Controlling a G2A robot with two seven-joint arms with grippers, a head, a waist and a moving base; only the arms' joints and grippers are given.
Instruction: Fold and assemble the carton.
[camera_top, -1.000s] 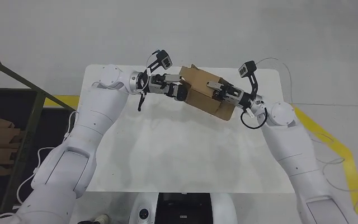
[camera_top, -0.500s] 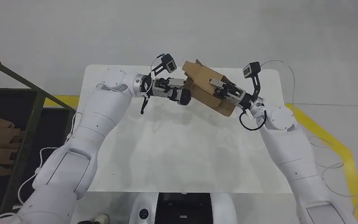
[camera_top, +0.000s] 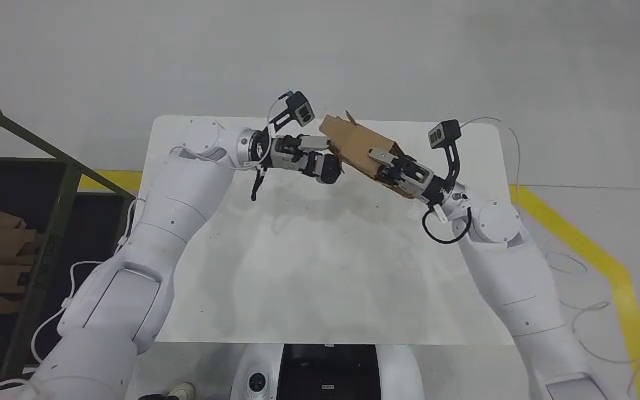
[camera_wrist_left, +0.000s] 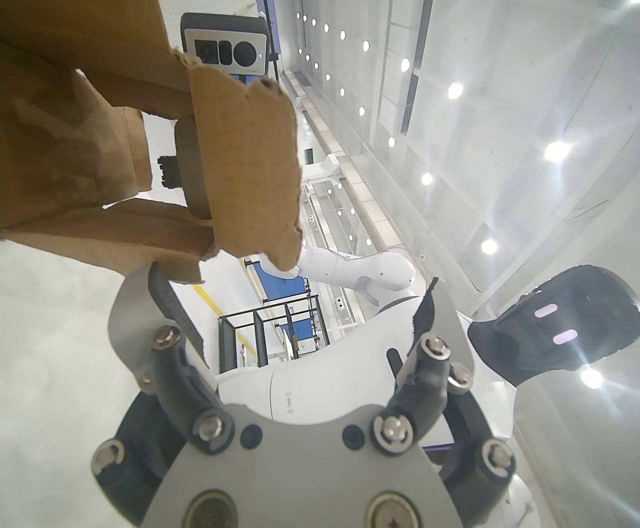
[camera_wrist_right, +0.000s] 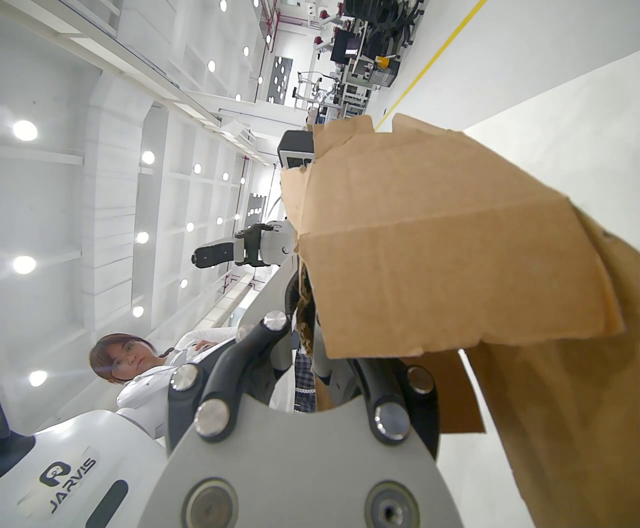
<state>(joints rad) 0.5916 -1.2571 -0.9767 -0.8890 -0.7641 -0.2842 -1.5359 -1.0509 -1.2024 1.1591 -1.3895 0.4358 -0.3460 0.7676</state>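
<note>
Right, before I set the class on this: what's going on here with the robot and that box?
A two-armed robot is assembling a brown cardboard carton, held up over the far part of the white table. The right gripper is clamped on one panel and carries it. The left gripper is open, right at the carton's ragged end flap without gripping it. The flaps are not yet folded shut.

Both arms are raised and stretched inward, elbows out, grippers facing each other tip to tip. Left gripper: jaws spread wide, nothing between the fingers. The carton edge sits just ahead of one fingertip; can't tell if it touches. Right gripper: clamped onto a carton panel, carrying it off the table. One of its fingers is exposed, the other is hidden behind cardboard.
</note>
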